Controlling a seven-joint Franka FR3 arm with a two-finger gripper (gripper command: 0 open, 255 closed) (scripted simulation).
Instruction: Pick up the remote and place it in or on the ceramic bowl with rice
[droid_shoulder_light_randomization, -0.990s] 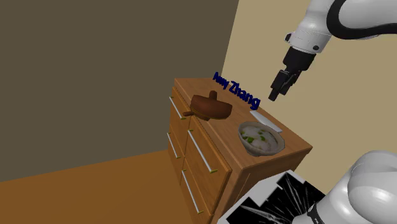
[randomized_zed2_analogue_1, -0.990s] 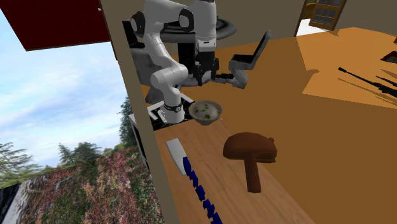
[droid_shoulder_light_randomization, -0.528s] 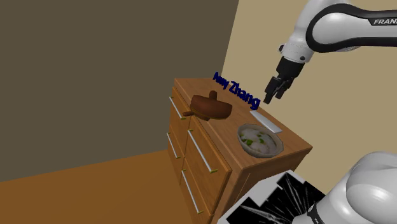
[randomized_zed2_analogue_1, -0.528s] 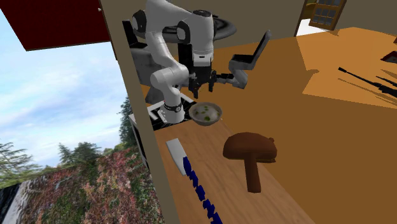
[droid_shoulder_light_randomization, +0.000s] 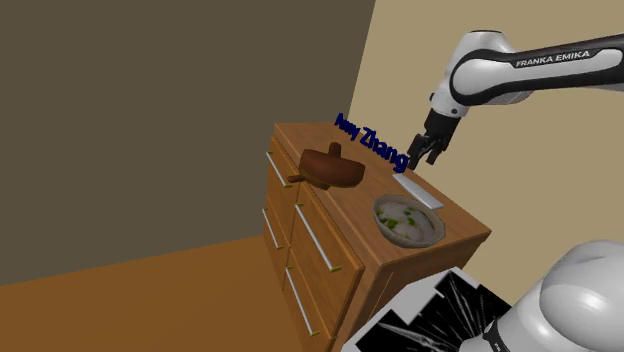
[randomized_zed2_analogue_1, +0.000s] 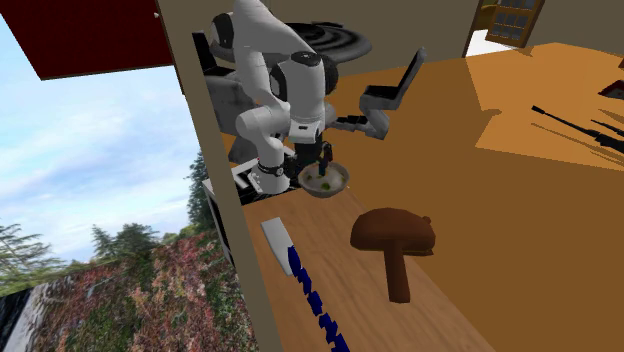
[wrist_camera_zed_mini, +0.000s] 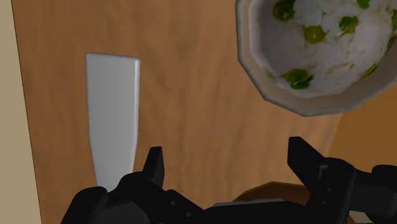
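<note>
Since a second ago the gripper (droid_shoulder_light_randomization: 420, 158) is hanging lower and farther toward the shoulder view's left, poised above the wall-side end of the remote (droid_shoulder_light_randomization: 417, 191).

Going across the shoulder view from its left, a wooden dresser (droid_shoulder_light_randomization: 296, 136) is carrying everything. A brown wooden piece with a handle (droid_shoulder_light_randomization: 333, 167) is sitting near the left end of its top. Dark blue lettering (droid_shoulder_light_randomization: 370, 142) is running along the back edge by the wall. The bowl with rice (droid_shoulder_light_randomization: 408, 220), flecked with green, is standing toward the front right corner. The pale flat remote is lying just beside the bowl, next to the wall, apart from its rim.

Seen from the wrist, the gripper (wrist_camera_zed_mini: 226, 153) is spreading its fingers wide with nothing between them. The remote (wrist_camera_zed_mini: 113, 118) is lying ahead of one finger, and the bowl (wrist_camera_zed_mini: 318, 57) is sitting beyond the other.
</note>
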